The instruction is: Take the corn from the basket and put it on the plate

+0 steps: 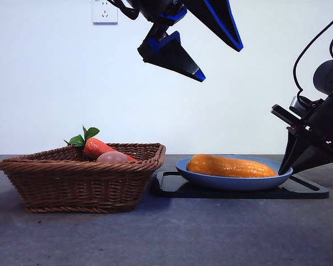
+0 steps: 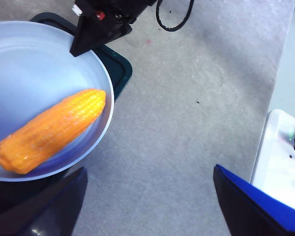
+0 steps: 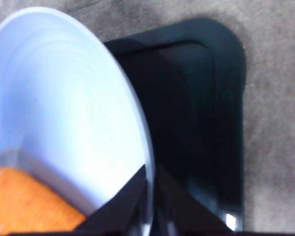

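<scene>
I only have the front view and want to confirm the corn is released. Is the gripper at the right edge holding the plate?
Observer: Yes. The right gripper is clamped on the rim of the plate, one jaw inside, one outside.
Operator: And the one overhead?
Observer: That is the left gripper, open, with nothing between its jaws.
Operator: Does the corn touch the right gripper?
Observer: No, the corn lies apart from it.

The pictures show 1 corn [image 1: 231, 166], 1 blue plate [image 1: 211, 178], 1 black tray [image 1: 305, 190] and 1 wicker basket [image 1: 72, 183]. The basket holds 1 carrot [image 1: 97, 148] and 1 pinkish ball [image 1: 112, 157]. 2 grippers are in view, the left [image 1: 211, 55] and the right [image 1: 288, 166]. 1 socket [image 1: 104, 11] is on the wall.
</scene>
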Robot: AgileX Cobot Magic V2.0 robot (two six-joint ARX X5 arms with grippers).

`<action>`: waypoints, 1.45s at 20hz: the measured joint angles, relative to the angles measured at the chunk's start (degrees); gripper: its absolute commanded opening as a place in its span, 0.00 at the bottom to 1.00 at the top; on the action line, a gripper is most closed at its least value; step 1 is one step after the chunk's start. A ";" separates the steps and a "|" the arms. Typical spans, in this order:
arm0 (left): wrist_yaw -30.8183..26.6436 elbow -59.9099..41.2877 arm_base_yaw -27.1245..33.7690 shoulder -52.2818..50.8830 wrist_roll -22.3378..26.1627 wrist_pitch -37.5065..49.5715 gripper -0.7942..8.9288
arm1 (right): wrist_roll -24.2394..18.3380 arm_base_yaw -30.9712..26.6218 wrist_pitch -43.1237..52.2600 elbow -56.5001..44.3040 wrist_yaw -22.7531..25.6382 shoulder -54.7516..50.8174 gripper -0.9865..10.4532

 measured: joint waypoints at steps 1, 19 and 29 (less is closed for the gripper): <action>0.00 0.00 0.00 0.00 0.00 -0.02 0.51 | 0.00 0.00 0.00 0.02 -0.07 0.00 0.21; 0.00 0.00 0.00 0.00 0.00 -1.18 0.46 | -12.74 1.42 -27.85 0.46 4.31 -31.69 0.24; 0.00 0.00 0.00 0.00 0.00 -5.35 0.09 | -20.09 13.57 -40.83 0.48 4.37 -42.51 0.09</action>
